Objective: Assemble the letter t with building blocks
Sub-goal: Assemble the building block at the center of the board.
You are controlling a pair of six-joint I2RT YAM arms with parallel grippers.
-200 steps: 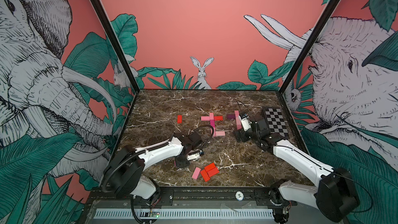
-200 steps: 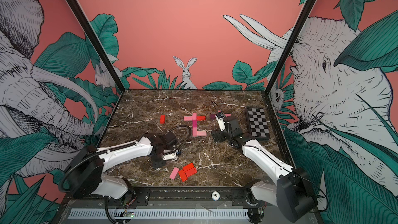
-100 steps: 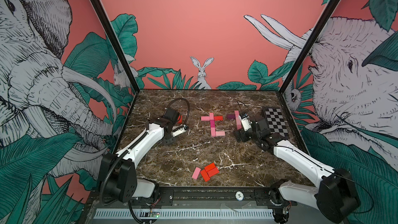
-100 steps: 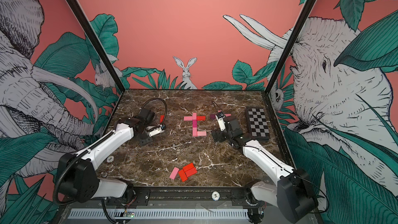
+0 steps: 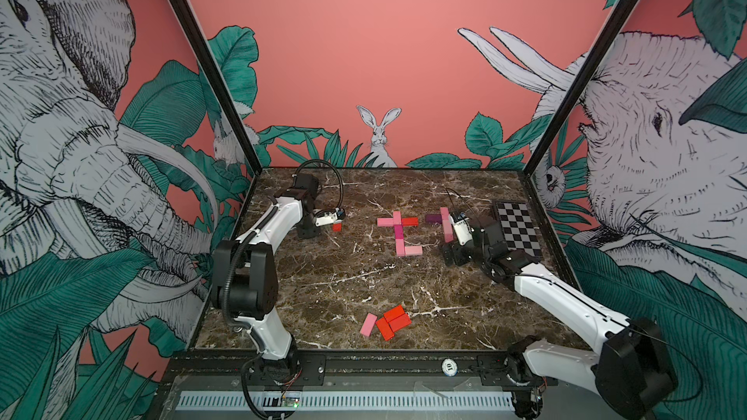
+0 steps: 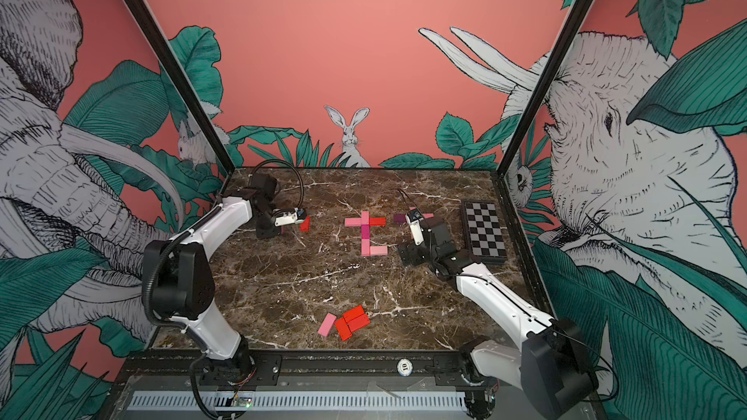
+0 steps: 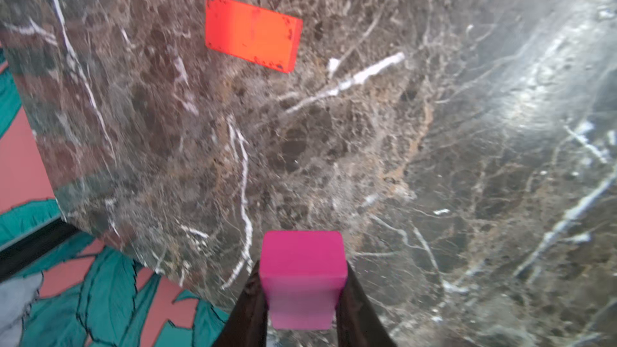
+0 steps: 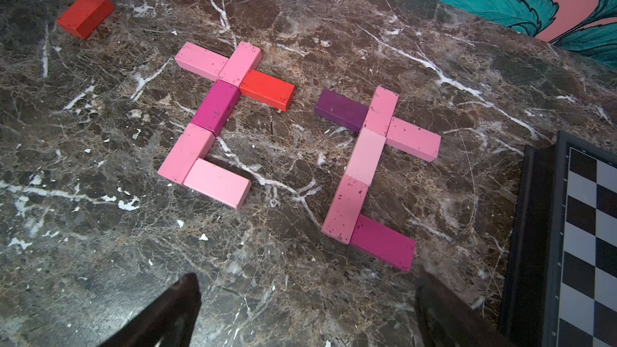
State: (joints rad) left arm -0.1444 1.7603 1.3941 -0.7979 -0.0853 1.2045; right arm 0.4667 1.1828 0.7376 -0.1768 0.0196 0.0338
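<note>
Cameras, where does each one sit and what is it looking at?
Top views: high up front, looking down on the table; left arm and right arm show.
Left wrist: over the table, facing a red block; left gripper shows, shut on a magenta block.
Right wrist: low, facing two block letters; open right gripper shows.
Shared: both wrist views see the red block.

the blocks (image 8: 217, 183) look matt, the marble table (image 8: 100, 255) glossy.
</note>
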